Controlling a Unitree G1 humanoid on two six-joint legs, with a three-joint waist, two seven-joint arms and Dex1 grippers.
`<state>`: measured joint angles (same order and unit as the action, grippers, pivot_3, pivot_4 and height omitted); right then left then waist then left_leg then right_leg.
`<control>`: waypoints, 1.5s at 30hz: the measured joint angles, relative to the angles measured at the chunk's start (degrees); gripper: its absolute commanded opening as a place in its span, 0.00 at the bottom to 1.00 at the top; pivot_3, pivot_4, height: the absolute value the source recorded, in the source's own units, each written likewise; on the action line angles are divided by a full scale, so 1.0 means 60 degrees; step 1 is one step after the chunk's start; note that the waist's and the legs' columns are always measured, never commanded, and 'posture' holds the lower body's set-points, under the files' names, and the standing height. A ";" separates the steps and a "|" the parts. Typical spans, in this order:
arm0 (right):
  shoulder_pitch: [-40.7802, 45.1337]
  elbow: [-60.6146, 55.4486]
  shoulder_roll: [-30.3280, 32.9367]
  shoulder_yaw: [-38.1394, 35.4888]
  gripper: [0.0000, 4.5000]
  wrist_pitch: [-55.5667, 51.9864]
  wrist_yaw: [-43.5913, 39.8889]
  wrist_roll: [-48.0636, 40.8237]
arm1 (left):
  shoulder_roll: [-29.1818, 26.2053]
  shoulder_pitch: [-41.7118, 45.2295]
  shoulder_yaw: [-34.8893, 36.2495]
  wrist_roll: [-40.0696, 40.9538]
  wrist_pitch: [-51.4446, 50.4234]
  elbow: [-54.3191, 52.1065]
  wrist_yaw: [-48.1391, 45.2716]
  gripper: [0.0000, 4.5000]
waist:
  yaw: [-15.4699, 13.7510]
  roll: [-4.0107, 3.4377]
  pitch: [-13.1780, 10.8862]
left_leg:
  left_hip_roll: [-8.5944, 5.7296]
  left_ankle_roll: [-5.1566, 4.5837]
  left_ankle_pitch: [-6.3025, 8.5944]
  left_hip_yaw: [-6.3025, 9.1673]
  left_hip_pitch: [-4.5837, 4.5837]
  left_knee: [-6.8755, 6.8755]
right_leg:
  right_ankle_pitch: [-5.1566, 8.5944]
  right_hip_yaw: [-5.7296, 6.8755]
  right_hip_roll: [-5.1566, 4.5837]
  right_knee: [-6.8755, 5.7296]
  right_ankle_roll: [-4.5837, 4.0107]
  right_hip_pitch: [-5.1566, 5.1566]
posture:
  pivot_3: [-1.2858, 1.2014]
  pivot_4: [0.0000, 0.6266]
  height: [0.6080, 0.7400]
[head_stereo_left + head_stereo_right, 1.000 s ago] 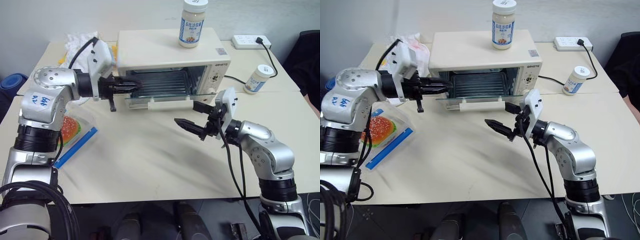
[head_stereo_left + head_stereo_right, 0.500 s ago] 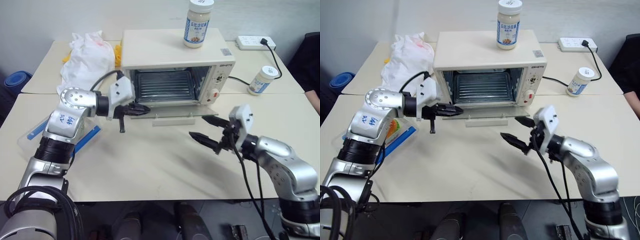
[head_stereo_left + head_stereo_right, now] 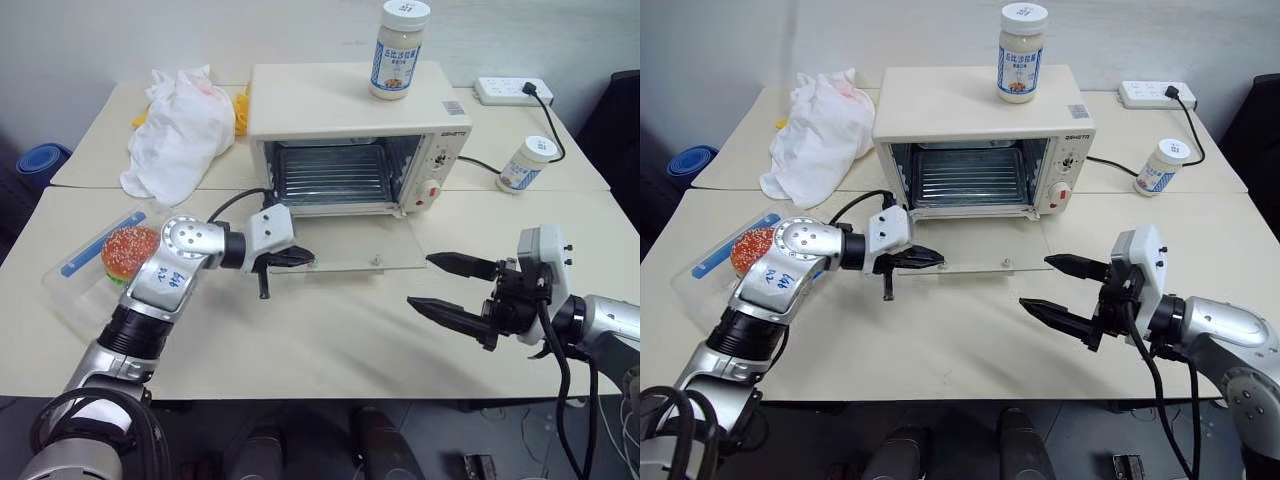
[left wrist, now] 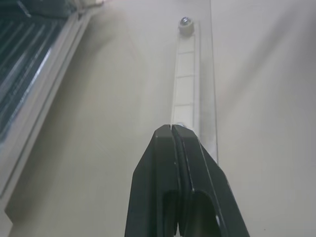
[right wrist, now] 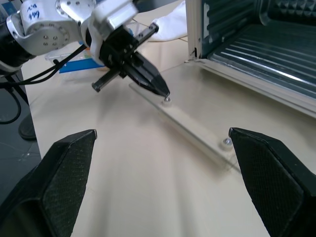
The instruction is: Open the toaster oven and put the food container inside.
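- cream-coloured table carries everything, with a pale wall behind it.
- toaster oven stands toward the back of the table, its glass door folded all the way down flat onto the tabletop, the wire rack inside exposed.
- left end effector is clenched, fingers pressed together, its tip at the white bar handle on the door's outer edge (the left wrist view has the tip right over one end of the bar; contact can't be confirmed).
- right end effector is released, its two black fingers spread wide, hovering above bare table in front of and to the right of the open door, holding nothing.
- food container lies on the table's left side, well apart from the oven, with the toy burger visible through the clear plastic and a blue clip strip along one edge.
- white-lidded jar stands on top of the oven; a second jar stands on the table to the oven's right.
- crumpled white cloth lies left of the oven.
- white power strip sits at the back right, with a black cable plugged in.
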<state>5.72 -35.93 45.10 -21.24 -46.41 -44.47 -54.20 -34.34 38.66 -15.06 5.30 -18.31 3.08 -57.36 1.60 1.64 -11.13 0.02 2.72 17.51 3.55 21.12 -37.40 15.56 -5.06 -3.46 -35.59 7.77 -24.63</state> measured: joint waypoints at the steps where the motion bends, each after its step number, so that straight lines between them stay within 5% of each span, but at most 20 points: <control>1: 0.0056 0.0005 0.0002 0.0000 1.00 0.0002 0.0041 -0.0034 | 0.0002 -0.0076 -0.0051 -0.0096 0.0051 0.0000 0.0031 0.01 | -0.0007 0.0000 0.0000 | 0.0000 0.0000 0.0000 0.0000 0.0000 0.0000 | 0.0000 0.0000 -0.0001 0.0000 0.0000 0.0000 | 0.52 0.24 1.00; 11: 0.0391 0.0076 0.0353 0.0009 1.00 0.0006 0.0102 -0.0268 | 0.0049 -0.0765 0.0201 -0.0074 -0.0577 -0.0838 0.0347 0.05 | -0.0005 0.0000 0.0000 | 0.0000 -0.0001 0.0001 0.0008 0.0004 0.0000 | 0.0000 0.0005 -0.0002 0.0001 0.0000 0.0001 | 0.52 0.24 1.00; 19: 0.1261 0.0680 0.0728 0.0213 1.00 0.0027 -0.0393 -0.0290 | -0.0699 -0.2104 0.3233 0.2531 -0.4570 -0.4082 0.0903 0.54 | 0.0016 0.0001 0.0000 | 0.0007 -0.0002 0.0001 0.0015 0.0002 0.0001 | 0.0001 0.0013 -0.0004 0.0000 -0.0002 0.0002 | 0.52 0.24 1.00; 26: 0.2757 0.2137 0.0805 0.1421 1.00 0.0453 -0.1549 0.0356 | -0.0864 -0.4662 0.7856 0.4923 -0.8113 -0.6429 0.1975 0.99 | 0.0038 0.0003 -0.0002 | 0.0014 -0.0003 0.0003 0.0019 -0.0001 0.0002 | 0.0007 0.0029 -0.0004 0.0000 -0.0012 0.0000 | 0.52 0.24 1.00; 33: 0.4141 0.3458 0.0212 0.2562 1.00 0.1091 -0.2550 0.1102 | -0.0148 -0.5934 1.1957 0.5666 -1.0316 -0.7150 0.3446 0.99 | 0.0001 0.0003 -0.0001 | 0.0003 0.0002 0.0005 0.0033 -0.0002 -0.0001 | 0.0009 0.0047 -0.0015 0.0018 -0.0017 0.0013 | 0.52 0.24 1.00; 39: 0.4620 0.4082 -0.0220 0.3130 1.00 0.1431 -0.3135 0.1591 | 0.0356 -0.5473 1.4072 0.5308 -1.2150 -0.7043 0.4901 0.99 | 0.0006 0.0008 0.0000 | 0.0005 0.0009 0.0006 0.0045 -0.0002 0.0002 | 0.0010 0.0062 -0.0015 0.0014 -0.0019 0.0012 | 0.52 0.24 1.00; 45: 0.4768 0.4307 -0.0429 0.3137 1.00 0.1477 -0.3364 0.1823 | 0.0457 -0.5383 1.4571 0.4865 -1.2383 -0.6372 0.6224 0.99 | 0.0010 0.0008 0.0001 | 0.0008 0.0028 0.0015 0.0047 -0.0004 0.0007 | 0.0014 0.0067 -0.0016 0.0014 -0.0027 0.0010 | 0.52 0.24 1.00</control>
<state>34.32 -10.09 42.52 -2.42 -37.54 -64.66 -43.26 -31.60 6.36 72.37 34.49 -92.61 -35.15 -20.01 1.66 1.69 -11.12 0.07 2.89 17.59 3.83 21.09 -37.36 15.64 -4.65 -3.56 -35.50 7.60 -24.57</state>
